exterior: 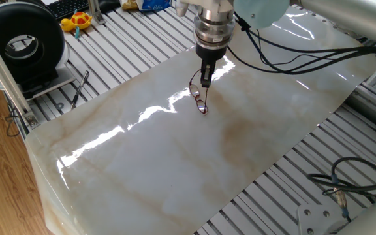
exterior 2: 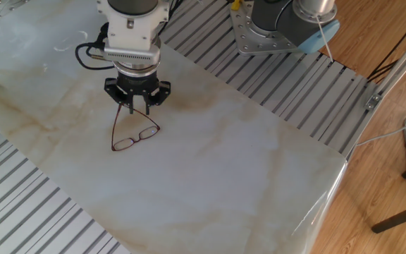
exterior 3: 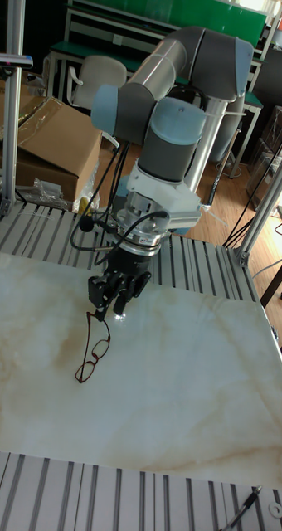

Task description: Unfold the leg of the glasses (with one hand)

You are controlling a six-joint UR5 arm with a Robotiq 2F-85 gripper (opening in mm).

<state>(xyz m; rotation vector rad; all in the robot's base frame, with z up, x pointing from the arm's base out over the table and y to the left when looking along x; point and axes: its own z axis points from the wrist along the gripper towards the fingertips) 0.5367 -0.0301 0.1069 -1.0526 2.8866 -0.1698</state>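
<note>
The glasses (exterior 2: 134,136) lie flat on the marble sheet (exterior 2: 210,162), thin reddish-purple frame with the lenses toward the sheet's near edge in the other fixed view. Both slim legs stretch away from the lenses toward the gripper. My gripper (exterior 2: 137,108) hangs just above the leg tips, its black fingers spread and nothing between them. One fixed view shows the gripper (exterior: 205,81) edge-on over the glasses (exterior: 201,101). In the tall fixed view the gripper (exterior 3: 110,309) stands open above the glasses (exterior 3: 92,358).
A black pen-like tool (exterior: 79,88) lies on the slatted aluminium table (exterior: 129,52) beside a black round device (exterior: 25,42). A yellow toy (exterior: 77,21) sits at the back. Loose cables (exterior: 338,183) lie at the right. The arm's base (exterior 2: 280,28) stands behind the sheet.
</note>
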